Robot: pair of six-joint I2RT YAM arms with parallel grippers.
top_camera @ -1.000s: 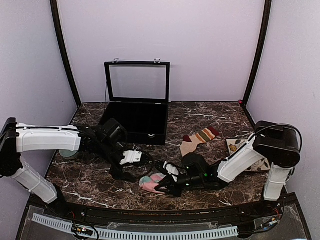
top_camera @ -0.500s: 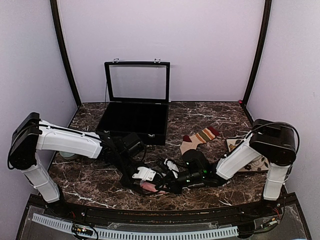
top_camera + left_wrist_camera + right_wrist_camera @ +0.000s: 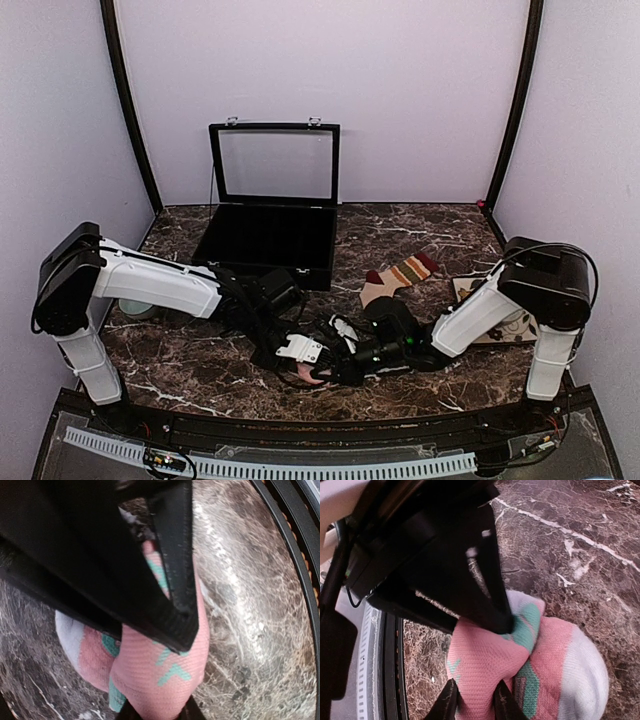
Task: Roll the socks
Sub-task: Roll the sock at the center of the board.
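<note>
Two grippers are meeting: left gripper (image 3: pixel 310 362), newly arriving (opening unclear), pressing the pink sock (image 3: pixel 485 672); right gripper (image 3: pixel 472 702) pinching its fold.

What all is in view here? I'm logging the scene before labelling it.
pink sock: one bundle, pink with teal patches and a grey toe, near the front edge
striped sock: one, tan with red and olive stripes and a maroon cuff, right of centre
display case: one, black, lid open, back centre
patterned plate: one, cream with leaf print, far right, partly under the right arm
round object: one, grey-green, left side, mostly hidden by the left arm
table: one, dark marble
left gripper: one, black, gripping the pink sock
right gripper: one, black, pinching the pink sock
</note>
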